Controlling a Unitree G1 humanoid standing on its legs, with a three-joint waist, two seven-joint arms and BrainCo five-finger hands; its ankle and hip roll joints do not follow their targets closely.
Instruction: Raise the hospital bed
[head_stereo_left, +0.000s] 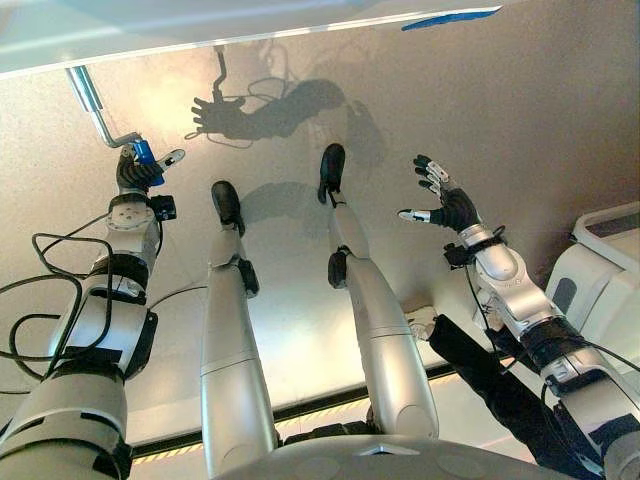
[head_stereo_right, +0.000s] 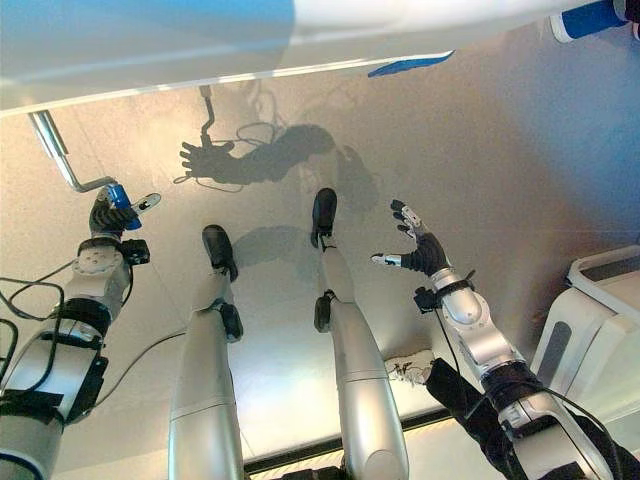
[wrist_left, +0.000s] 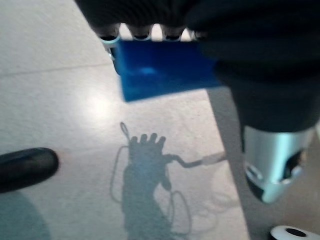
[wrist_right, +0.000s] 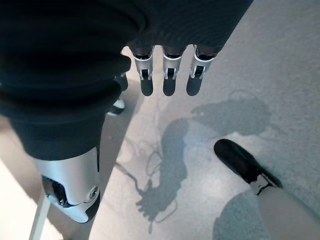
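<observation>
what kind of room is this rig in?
Probably a hospital room or a mock-up ward. A pale bed edge runs overhead, with a metal crank hanging from it; the left hand is open at its blue handle. A white bed-like unit stands beside the open right hand, on speckled floor.

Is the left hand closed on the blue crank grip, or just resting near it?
Not closed on it: the left hand has its fingers open at the blue grip of the bent metal crank.
</observation>
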